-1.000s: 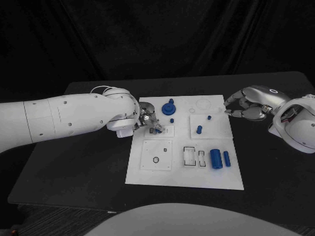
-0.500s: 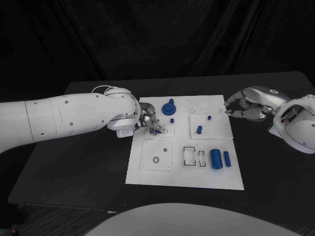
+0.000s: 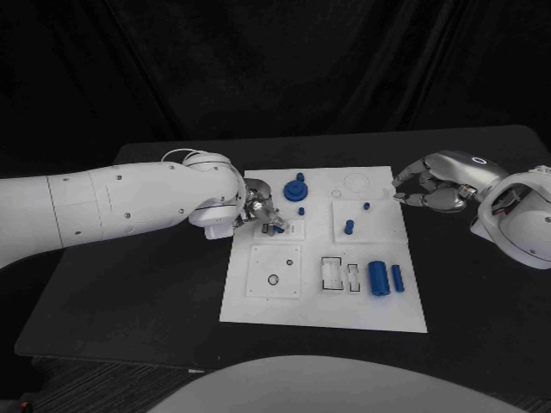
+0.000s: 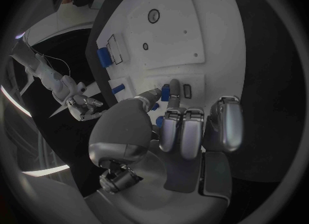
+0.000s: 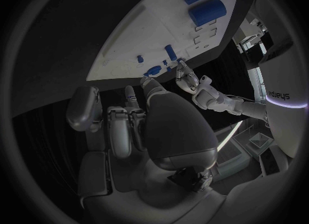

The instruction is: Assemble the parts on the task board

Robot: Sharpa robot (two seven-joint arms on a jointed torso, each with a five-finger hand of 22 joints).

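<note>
Peg (image 4: 165,92), small and blue, was pinched at the left hand (image 3: 258,215) fingertips, over the small recessed block (image 3: 288,228) at the upper left of the task board (image 3: 325,318); its long axis looked roughly upright, slot directly beneath. Left hand was clearly nearer. Right hand (image 3: 427,191) sat off the board's upper right edge, fingers curled in, holding nothing visible. Counted 2 blue cylinders (image 3: 379,277) lower right, 1 gear-like part (image 3: 295,188) at top, about 3 small pegs mid-board.
</note>
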